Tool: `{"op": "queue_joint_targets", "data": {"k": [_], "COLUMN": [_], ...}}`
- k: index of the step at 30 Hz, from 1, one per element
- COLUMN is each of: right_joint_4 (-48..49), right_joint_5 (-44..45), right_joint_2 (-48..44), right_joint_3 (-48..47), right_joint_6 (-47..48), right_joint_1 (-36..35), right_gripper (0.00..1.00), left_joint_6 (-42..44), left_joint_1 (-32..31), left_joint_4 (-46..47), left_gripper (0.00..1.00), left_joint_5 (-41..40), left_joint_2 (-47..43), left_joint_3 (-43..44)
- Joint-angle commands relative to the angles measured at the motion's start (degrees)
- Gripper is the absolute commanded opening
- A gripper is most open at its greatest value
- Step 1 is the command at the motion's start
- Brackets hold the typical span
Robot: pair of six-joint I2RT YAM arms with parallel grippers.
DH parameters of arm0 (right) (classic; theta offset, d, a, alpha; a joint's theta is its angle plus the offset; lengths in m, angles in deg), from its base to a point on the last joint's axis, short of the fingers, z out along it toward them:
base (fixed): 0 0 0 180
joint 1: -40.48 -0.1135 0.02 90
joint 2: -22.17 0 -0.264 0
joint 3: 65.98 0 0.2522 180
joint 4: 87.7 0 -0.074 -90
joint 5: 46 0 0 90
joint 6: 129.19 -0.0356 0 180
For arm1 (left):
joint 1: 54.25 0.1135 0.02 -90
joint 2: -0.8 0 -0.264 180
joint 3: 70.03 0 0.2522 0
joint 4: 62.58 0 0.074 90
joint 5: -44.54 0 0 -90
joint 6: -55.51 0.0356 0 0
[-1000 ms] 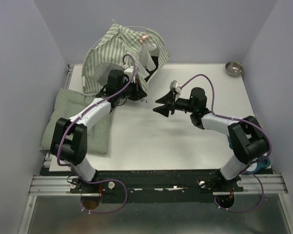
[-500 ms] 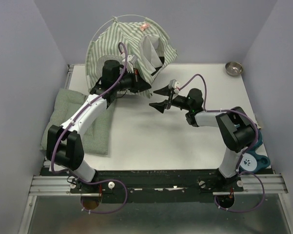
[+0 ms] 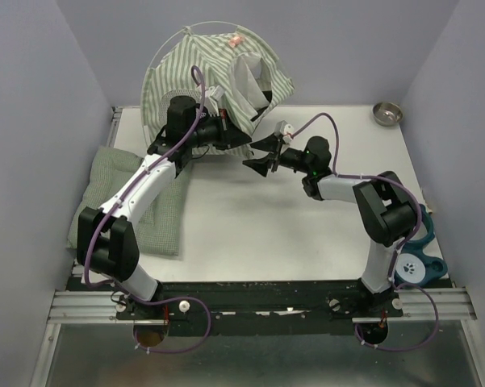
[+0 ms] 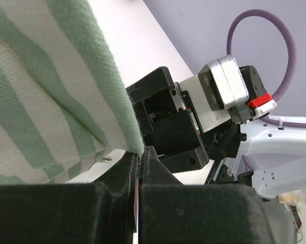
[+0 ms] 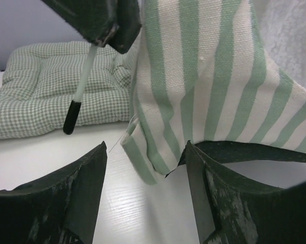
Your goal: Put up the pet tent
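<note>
The green-and-white striped pet tent [image 3: 186,76] stands raised at the back left, with a whitish pole [image 3: 165,44] arched over its top and a pink tag [image 3: 236,40] near the peak. My left gripper [image 3: 228,134] is shut on a thin white pole with a black end cap [image 5: 79,96], right at the tent's lower front edge [image 4: 66,101]; the pole shows as a sliver between the jaws [image 4: 137,155]. My right gripper [image 3: 258,155] is open and empty, its jaws either side of a hanging striped fabric corner [image 5: 153,147], well above the table.
A flat green checked cushion [image 3: 137,197] lies at the table's left edge, partly under the left arm. A small metal bowl [image 3: 387,113] sits at the back right. A blue paw-print object [image 3: 416,260] is on the table's front right corner. Walls close in on three sides.
The tent has risen and spread, its pole now arching over the top. My left gripper moved back with the pole. My right gripper moved left up to the tent's front corner.
</note>
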Motion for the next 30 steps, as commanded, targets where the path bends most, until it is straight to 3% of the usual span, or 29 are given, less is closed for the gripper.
{"op": "queue_joint_targets", "data": {"k": [1, 6, 9, 12, 15, 23, 30], "right_joint_4": [-1.81, -0.83, -1.36, -1.97, -2.06, -2.58, -3.29], "right_joint_5": [0.07, 1.29, 1.56, 1.39, 2.0, 1.03, -0.11], "right_joint_2": [0.83, 1.01, 1.09, 1.18, 0.57, -5.76, -7.61], "right_joint_3": [-1.46, -0.49, -0.93, -1.37, -0.67, 4.07, 5.13], "right_joint_6": [-2.23, -3.64, -3.99, -4.08, -3.82, -1.09, -0.3], "right_joint_1": [-0.43, -0.43, -0.43, -0.43, -0.43, -0.7, -0.96], "right_gripper": [0.68, 0.66, 0.61, 0.34, 0.01, 0.01, 0.01], "left_joint_6": [-1.15, -3.09, -3.96, -4.93, -4.15, 3.58, 3.86], "left_joint_1": [1.31, 1.49, 1.58, 1.66, 1.75, 1.75, 1.66], "left_joint_4": [2.49, 3.54, 3.89, 4.07, 3.28, -1.2, -0.68], "left_gripper": [0.0, 0.0, 0.0, 0.0, 0.0, 0.0, 0.0], "left_joint_5": [0.09, 0.44, 0.7, 0.88, -0.52, -8.78, -9.75], "left_joint_2": [-0.21, -0.83, -1.09, -1.27, -1.53, -1.1, -0.13], "left_joint_3": [2.46, 2.11, 2.02, 1.76, 2.37, 2.9, 2.81]}}
